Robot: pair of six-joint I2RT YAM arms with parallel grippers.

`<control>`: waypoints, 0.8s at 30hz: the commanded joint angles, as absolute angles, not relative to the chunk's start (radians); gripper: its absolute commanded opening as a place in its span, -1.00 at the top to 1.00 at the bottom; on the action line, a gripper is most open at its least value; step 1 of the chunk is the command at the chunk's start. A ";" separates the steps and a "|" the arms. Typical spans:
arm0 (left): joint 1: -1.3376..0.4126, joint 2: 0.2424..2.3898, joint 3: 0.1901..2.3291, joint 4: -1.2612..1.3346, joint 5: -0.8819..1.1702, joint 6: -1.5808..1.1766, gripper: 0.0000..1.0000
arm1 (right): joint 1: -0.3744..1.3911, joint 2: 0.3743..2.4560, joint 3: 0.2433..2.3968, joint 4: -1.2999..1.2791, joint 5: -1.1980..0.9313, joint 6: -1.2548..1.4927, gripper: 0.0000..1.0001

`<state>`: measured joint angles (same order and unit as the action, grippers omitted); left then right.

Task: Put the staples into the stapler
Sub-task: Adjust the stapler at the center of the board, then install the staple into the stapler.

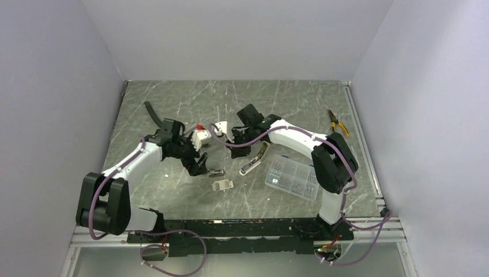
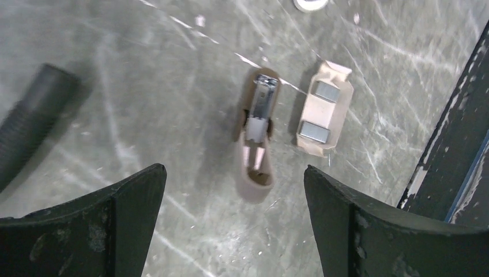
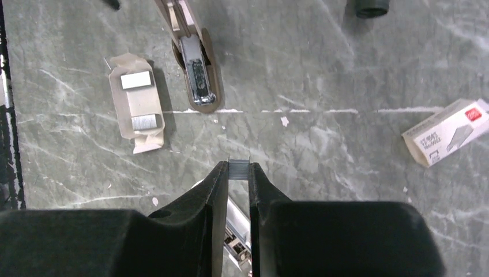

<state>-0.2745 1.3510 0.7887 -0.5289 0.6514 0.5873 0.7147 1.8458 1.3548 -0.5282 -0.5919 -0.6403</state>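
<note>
The tan stapler [image 2: 256,138] lies open side up, its metal channel showing; it also shows in the right wrist view [image 3: 196,75] and in the top view [image 1: 216,172]. A long silver-white stapler part [image 1: 254,158] lies under my right fingers [image 3: 236,231]. A cardboard tray [image 2: 323,112] holding two staple blocks lies beside the stapler [image 3: 137,109]. My right gripper [image 3: 239,171] is shut on a short strip of staples [image 3: 239,166], above the table [image 1: 241,147]. My left gripper [image 2: 233,169] is open and empty, just short of the stapler [image 1: 200,166].
A clear compartment box [image 1: 291,178] sits right of the silver-white part. A white staple box [image 1: 202,137] lies between the arms [image 3: 447,133]. Orange-handled pliers [image 1: 337,122] lie at the far right. A black tube [image 1: 153,112] lies far left [image 2: 34,121].
</note>
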 commanded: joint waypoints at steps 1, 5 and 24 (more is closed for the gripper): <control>-0.147 1.305 0.867 -0.581 0.805 0.551 -0.89 | 0.749 1.866 1.433 -0.570 -0.595 -0.696 0.78; -0.038 1.294 0.892 -0.580 0.833 0.507 -0.89 | 0.808 1.903 1.506 -0.640 -0.548 -0.714 0.79; 0.313 1.347 1.001 -0.543 0.741 0.246 -0.89 | 0.965 2.144 1.809 -0.905 -0.304 -0.693 0.80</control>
<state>0.2604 1.3403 0.9680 -0.5465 0.7246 0.2966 0.9531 2.1208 1.7287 -0.8394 -0.3611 -0.7097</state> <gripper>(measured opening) 0.941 0.195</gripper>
